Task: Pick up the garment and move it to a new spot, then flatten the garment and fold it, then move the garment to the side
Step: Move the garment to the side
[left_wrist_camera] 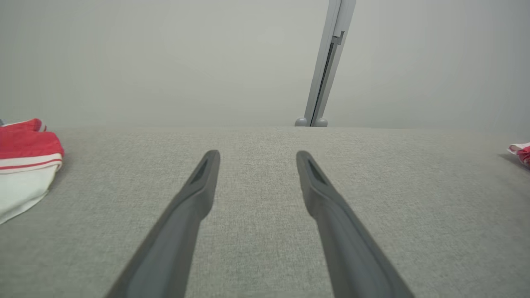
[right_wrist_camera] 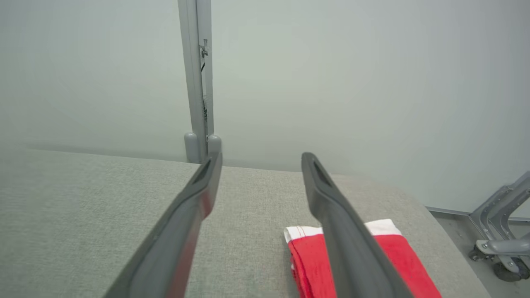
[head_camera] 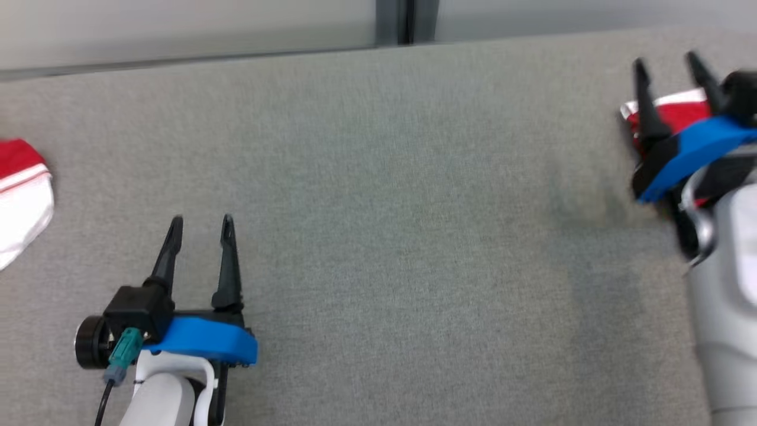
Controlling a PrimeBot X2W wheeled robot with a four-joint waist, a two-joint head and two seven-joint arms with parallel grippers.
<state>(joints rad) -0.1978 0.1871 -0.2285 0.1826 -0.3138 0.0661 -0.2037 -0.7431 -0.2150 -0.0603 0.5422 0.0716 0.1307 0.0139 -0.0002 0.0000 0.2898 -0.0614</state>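
Red-and-white garment [right_wrist_camera: 308, 258] lies folded into a narrow stack at the table's [head_camera: 378, 207] far right edge, white band toward the back wall. It looks soft, light and limp, so a pinch on one layer would likely pull the fold open; taking all layers at a long edge seems safer. Above it the right gripper [right_wrist_camera: 261, 159] stands spread, grasping nothing. The left gripper [head_camera: 202, 219] is likewise released over bare fabric. Another red-and-white cloth [head_camera: 20, 189] sits crumpled at the far left.

Red garment [right_wrist_camera: 308, 260] with white band; grey woven tabletop [head_camera: 384, 207].
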